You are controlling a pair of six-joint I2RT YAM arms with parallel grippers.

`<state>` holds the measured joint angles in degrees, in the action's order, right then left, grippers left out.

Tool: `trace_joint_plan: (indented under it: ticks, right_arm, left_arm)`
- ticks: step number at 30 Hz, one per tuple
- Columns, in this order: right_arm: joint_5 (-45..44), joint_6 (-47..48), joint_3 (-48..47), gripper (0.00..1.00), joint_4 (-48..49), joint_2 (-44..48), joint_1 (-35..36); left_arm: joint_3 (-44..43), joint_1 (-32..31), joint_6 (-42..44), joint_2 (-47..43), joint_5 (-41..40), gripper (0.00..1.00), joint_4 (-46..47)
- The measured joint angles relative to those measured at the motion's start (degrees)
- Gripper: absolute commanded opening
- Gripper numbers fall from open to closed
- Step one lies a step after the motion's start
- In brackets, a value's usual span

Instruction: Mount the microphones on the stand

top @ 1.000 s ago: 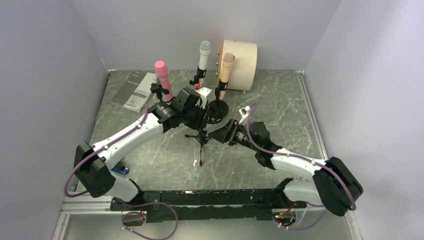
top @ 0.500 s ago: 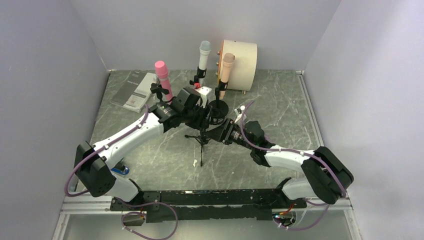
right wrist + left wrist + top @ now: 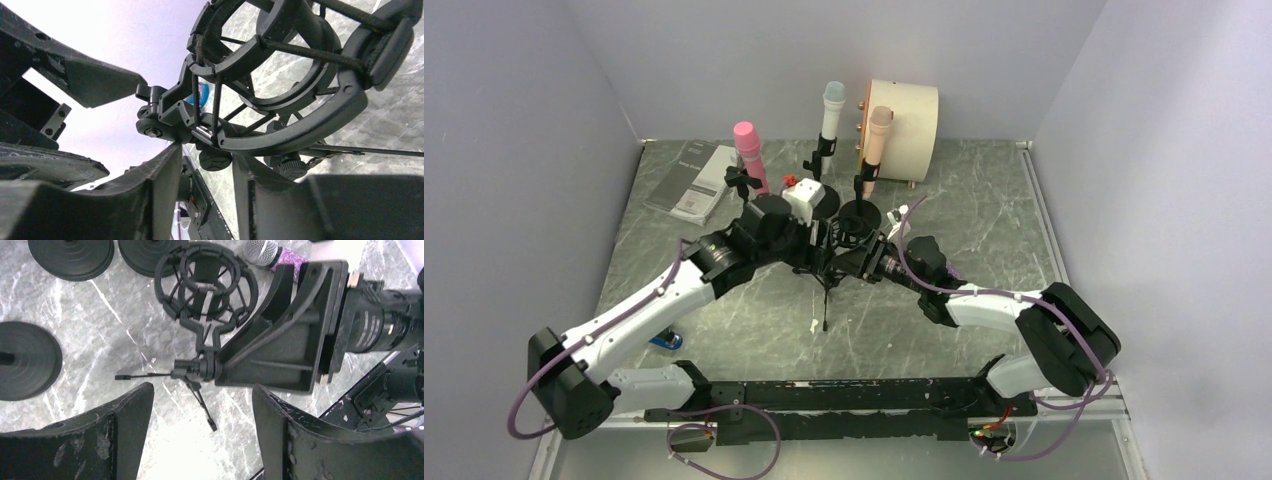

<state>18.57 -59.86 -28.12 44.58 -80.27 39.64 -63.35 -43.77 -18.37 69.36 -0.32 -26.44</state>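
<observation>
The black tripod stand (image 3: 826, 292) with its ring-shaped shock mount (image 3: 205, 280) stands mid-table. My right gripper (image 3: 209, 155) comes in from the right and is closing on the stand's neck, just below the mount (image 3: 280, 75). My left gripper (image 3: 202, 390) hovers above the stand's legs, open, with one of them in view between its fingers. A purple glitter microphone (image 3: 274, 252) with a silver mesh head lies on the table beyond the right gripper. The pink (image 3: 746, 150), white (image 3: 832, 112) and peach (image 3: 879, 135) microphones stand upright in clips at the back.
A cream drum (image 3: 906, 115) lies against the back wall, and a booklet (image 3: 692, 180) lies at the back left. Round black bases (image 3: 70, 255) of the upright microphone holders sit just behind the stand. Grey walls close in on three sides.
The left gripper opened wide and stayed close to the stand. The right gripper moved left to the stand and narrowed around its neck.
</observation>
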Motion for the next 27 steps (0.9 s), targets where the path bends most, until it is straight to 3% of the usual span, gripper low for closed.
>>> trace_joint_plan:
  ticks: [7,13,21,27]
  right_arm:
    - [0.1,0.6,0.0,0.18,-0.5,-0.7,0.1]
    - [0.3,5.1,-0.2,0.02,-0.5,-0.5,0.3]
    - [-0.2,15.4,-2.6,0.0,-5.0,0.5,0.4]
    - [0.6,20.0,-2.9,0.0,-5.1,0.7,0.5]
  left_arm:
    - [11.3,0.0,0.1,-8.7,-0.1,0.73,4.2]
    - [22.7,0.0,2.1,-13.0,-0.8,0.73,13.5]
    - [32.3,0.0,5.8,-7.5,1.0,0.68,33.3]
    - [38.0,0.0,11.8,0.9,2.5,0.52,53.8]
